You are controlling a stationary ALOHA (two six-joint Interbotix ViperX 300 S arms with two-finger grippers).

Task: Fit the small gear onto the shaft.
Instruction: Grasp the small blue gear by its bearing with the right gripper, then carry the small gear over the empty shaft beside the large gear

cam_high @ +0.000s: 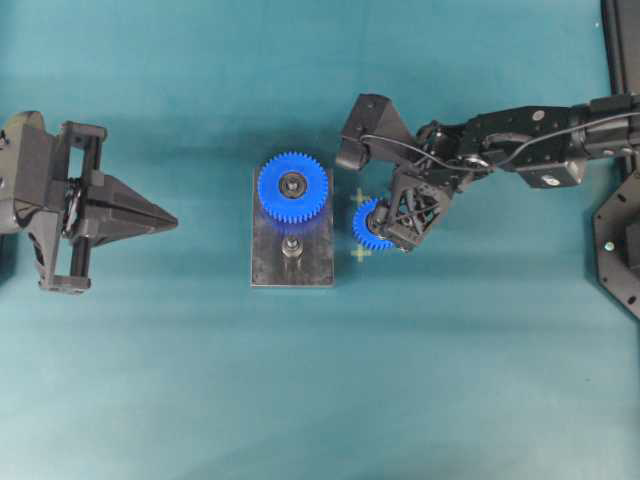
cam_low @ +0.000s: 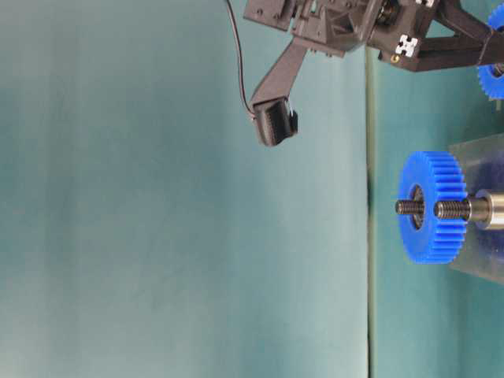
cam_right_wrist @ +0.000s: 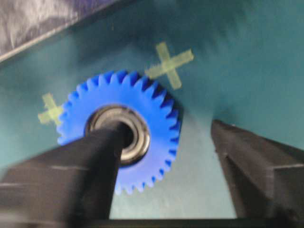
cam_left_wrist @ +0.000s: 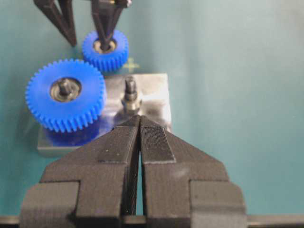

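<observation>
The small gear [cam_right_wrist: 152,109], bright blue with a silver bearing hub, lies flat on the teal mat between two tape crosses, right of the grey plate [cam_high: 320,262]. My right gripper [cam_right_wrist: 168,130] is open over it. One finger [cam_right_wrist: 90,166] has its tip in the hub's bore, and the other finger [cam_right_wrist: 247,161] stands clear outside the teeth. The shaft [cam_high: 292,247] stands bare on the plate, just in front of the larger blue gear [cam_high: 293,186]. My left gripper [cam_left_wrist: 139,118] is shut and empty, pointing at the plate from the left.
Two yellowish tape crosses [cam_right_wrist: 169,64] [cam_right_wrist: 50,110] flank the small gear. The right arm [cam_high: 520,140] reaches in from the right edge. Black fixtures [cam_high: 620,240] stand at the right border of the table.
</observation>
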